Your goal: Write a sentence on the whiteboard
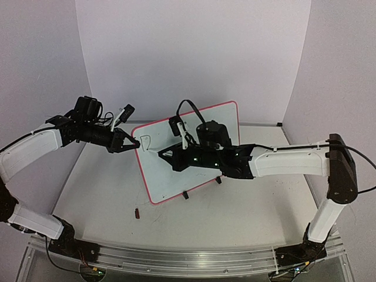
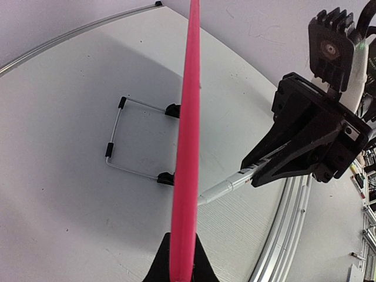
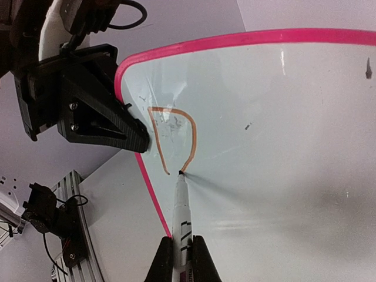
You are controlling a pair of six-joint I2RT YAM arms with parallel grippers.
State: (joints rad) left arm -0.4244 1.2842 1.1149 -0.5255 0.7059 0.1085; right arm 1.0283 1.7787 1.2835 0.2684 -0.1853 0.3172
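While the whiteboard (image 1: 164, 182) stands tilted on its wire stand (image 2: 116, 130) at the middle of the table (image 1: 106, 194), both arms reach in from opposite sides. The left gripper (image 1: 134, 143) is clenched on the board's red frame at the upper left edge. The right gripper (image 1: 160, 154) is clamped around a marker (image 3: 181, 205), whose tip touches the white surface near the top left corner. Of the sentence (image 3: 194, 141), only 1 curved stroke shows, a loop open at the bottom with the tip at its right end. 1 small dark item (image 1: 137, 213) lies on the table in front of the board; what it is cannot be told.
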